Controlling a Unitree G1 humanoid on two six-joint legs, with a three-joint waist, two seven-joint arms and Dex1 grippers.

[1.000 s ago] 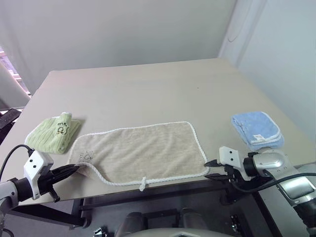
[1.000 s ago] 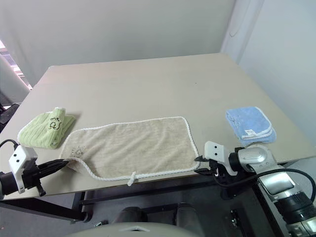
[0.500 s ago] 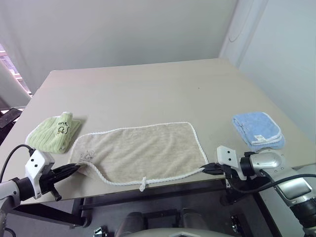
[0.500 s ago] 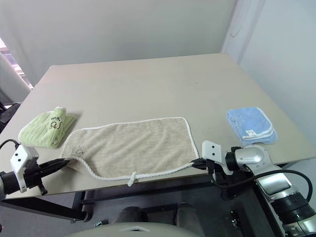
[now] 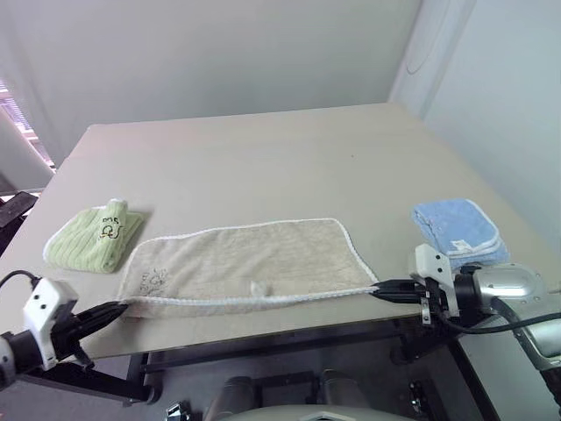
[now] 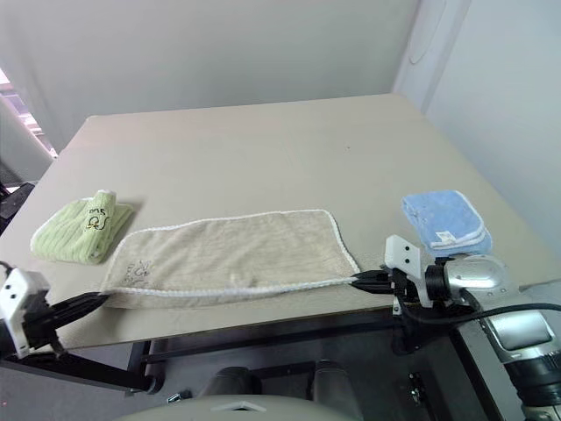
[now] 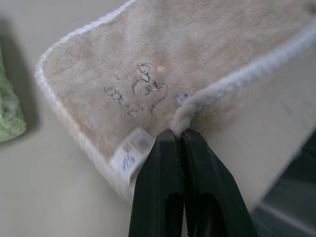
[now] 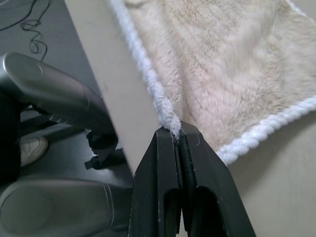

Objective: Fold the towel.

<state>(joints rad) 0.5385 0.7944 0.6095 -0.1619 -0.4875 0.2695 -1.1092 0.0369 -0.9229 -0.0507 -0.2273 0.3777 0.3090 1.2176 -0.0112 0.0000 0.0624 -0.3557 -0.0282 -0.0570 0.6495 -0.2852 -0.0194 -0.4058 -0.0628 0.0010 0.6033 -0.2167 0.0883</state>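
The beige towel [image 5: 250,260] with white corded edging lies spread across the near part of the table, its near edge lifted and pulled taut between my two grippers. My left gripper [image 5: 118,308] is shut on the near left corner, beside the dark embroidered mark [image 7: 143,88]. My right gripper [image 5: 379,290] is shut on the near right corner; the white cord [image 8: 163,109] runs into its closed fingertips. A small white loop [image 5: 259,287] shows on the lifted edge.
A folded light green towel [image 5: 95,237] lies left of the beige one. A folded light blue towel [image 5: 458,229] lies at the right, close behind my right gripper. The table's front edge [image 5: 263,334] runs just below the lifted edge.
My right gripper closed on the near right corner. My right gripper rose and the two drew apart, lifting the towel's near edge off the table and pulling it taut.
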